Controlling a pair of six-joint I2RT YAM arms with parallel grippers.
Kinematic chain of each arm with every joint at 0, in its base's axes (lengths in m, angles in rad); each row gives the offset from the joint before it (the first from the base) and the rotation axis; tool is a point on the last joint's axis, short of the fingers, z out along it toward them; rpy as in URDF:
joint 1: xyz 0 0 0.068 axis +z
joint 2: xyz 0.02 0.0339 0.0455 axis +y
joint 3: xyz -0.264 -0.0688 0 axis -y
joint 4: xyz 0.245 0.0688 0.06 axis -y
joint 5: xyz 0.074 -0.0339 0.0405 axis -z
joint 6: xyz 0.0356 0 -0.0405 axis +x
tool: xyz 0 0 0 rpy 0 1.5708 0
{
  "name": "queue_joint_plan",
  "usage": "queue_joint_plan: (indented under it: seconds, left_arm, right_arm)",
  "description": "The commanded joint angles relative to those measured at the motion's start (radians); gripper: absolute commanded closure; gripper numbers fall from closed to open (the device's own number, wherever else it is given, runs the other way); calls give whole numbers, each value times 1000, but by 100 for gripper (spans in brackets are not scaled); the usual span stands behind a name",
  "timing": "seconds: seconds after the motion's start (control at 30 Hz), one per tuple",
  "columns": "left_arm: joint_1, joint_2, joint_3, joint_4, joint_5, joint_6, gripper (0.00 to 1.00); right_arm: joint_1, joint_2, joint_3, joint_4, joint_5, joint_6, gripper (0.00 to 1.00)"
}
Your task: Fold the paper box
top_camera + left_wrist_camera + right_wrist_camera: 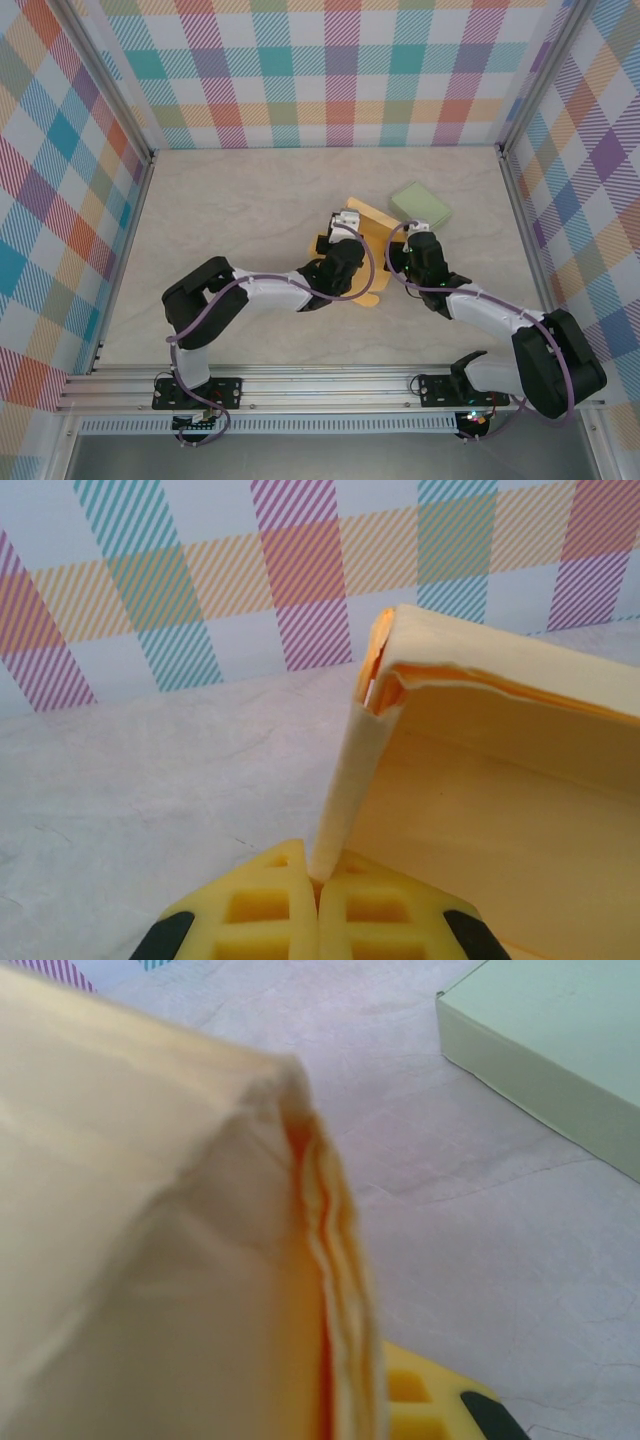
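Between left gripper [318, 900] jaws: box [480, 780] wall, pinched shut.
Between right gripper [370, 1412] jaws: another wall, clamped.
Handling: light, easily creased card; hold near folds.

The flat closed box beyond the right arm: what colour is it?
Pale mint green; the flat closed box shows best in the top external view.

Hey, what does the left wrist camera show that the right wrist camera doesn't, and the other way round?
Left wrist, not right wrist: the left gripper shut on a thin upright flap of the yellow paper box, with the plaid backdrop behind. Right wrist, not left wrist: a pale green box lying on the table, apart from the yellow one. Both: the yellow paper box close up, its layered folded edge, and the pale table surface.
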Motion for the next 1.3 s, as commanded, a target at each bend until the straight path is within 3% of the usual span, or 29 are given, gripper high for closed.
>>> queue_joint_plan:
  seconds: [0.0, 0.1, 0.43, 0.5, 0.57, 0.6, 0.83, 0.93, 1.07, 1.17, 1.27]
  left_arm:
    - [52, -11, 10, 61, 107, -83, 100]
    - [49, -6, -27, 128, 297, 11, 95]
    - [42, 0, -46, 178, 323, 175, 75]
    - [42, 3, -35, 176, 308, 196, 77]
    - [42, 1, -33, 174, 304, 205, 95]
    - [42, 0, -36, 176, 301, 205, 99]
    - [40, 5, -35, 206, 103, 150, 100]
    - [40, 13, -10, 197, -47, 70, 88]
    - [45, 2, 23, 97, -109, -63, 86]
    - [49, -13, 30, 48, 27, -53, 83]
    - [45, -64, 20, -73, 163, -98, 67]
  right_arm:
    - [28, 13, 14, -36, -77, -21, 100]
    - [30, 15, 21, -52, -65, -17, 100]
    - [31, 15, 25, -63, -62, -20, 100]
    - [32, 16, 24, -63, -59, -21, 100]
    - [32, 16, 25, -64, -56, -21, 100]
    - [32, 15, 26, -64, -55, -21, 100]
    - [33, 15, 20, -58, -49, -15, 100]
    - [36, 29, 22, -51, -51, -7, 100]
    - [50, 53, 32, -51, -43, -4, 100]
    - [51, 65, 59, -92, -40, 8, 100]
    - [52, 78, 111, -187, -25, 25, 100]
